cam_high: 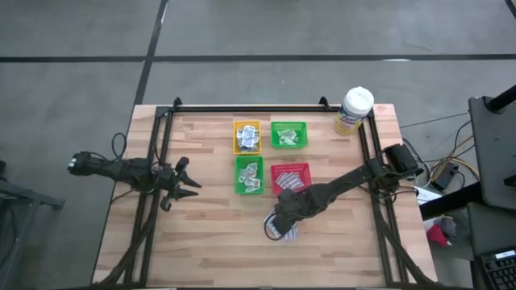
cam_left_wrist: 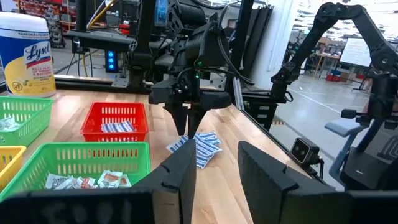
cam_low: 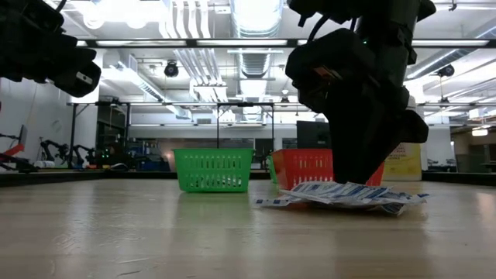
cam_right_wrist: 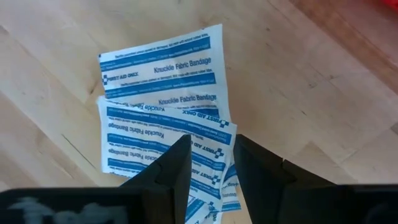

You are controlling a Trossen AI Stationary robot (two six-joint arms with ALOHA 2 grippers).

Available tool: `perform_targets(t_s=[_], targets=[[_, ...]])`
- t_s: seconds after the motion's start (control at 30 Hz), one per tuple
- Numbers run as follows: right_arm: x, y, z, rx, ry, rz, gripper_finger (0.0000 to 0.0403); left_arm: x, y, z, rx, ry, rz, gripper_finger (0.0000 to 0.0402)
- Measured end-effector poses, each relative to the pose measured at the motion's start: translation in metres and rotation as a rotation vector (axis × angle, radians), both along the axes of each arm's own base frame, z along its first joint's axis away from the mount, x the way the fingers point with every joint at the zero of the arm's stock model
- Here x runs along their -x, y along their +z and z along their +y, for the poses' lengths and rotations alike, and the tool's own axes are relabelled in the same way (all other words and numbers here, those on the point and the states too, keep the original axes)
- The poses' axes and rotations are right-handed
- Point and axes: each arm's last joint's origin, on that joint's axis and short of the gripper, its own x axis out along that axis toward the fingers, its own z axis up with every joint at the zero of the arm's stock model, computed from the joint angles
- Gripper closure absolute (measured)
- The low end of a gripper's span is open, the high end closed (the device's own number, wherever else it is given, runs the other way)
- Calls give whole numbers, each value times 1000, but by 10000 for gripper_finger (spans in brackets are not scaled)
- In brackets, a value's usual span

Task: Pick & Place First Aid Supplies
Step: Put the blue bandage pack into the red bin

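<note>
Right hand: [cam_high: 278,228] down at the counter's near middle, fingertips on a small heap of bandage packets [cam_high: 288,232] — fingers [cam_right_wrist: 171,171] a narrow gap apart, tips straddling the top packet; whether it is pinched, I cannot tell.
Left hand: [cam_high: 191,184] hovers off the counter's left side, well apart from the trays, fingers spread, nothing between them.
Packets: blue-and-white, printed "Knuckle Fabric Bandage", overlapping in a loose fan [cam_right_wrist: 163,99] flat on the wood, just in front of the red tray.
Red tray: [cam_high: 291,176] holds a few of the same blue-and-white packets [cam_left_wrist: 118,127].
Near green tray: [cam_high: 249,176] beside the red one, on its left — white-grey sachets [cam_left_wrist: 93,180] lie inside.
Far green tray: [cam_high: 289,134] behind the red one, with pale contents I cannot make out.
Yellow tray: [cam_high: 247,137] behind the near green one, small pale packets in it.
Canister: [cam_high: 355,109] yellow with a white lid, upright at the far right corner of the counter [cam_high: 210,250].
Low view: the right hand's dark bulk [cam_low: 364,93] stands over the heap [cam_low: 349,194], touching it.
</note>
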Motion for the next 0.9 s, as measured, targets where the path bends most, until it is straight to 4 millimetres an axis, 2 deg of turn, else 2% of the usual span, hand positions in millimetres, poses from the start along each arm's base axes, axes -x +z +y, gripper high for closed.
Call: perform_targets(t_s=[0.9], targets=[[4,-5,-2,16,9,20,392,0,0,0,0,0,-2,287]])
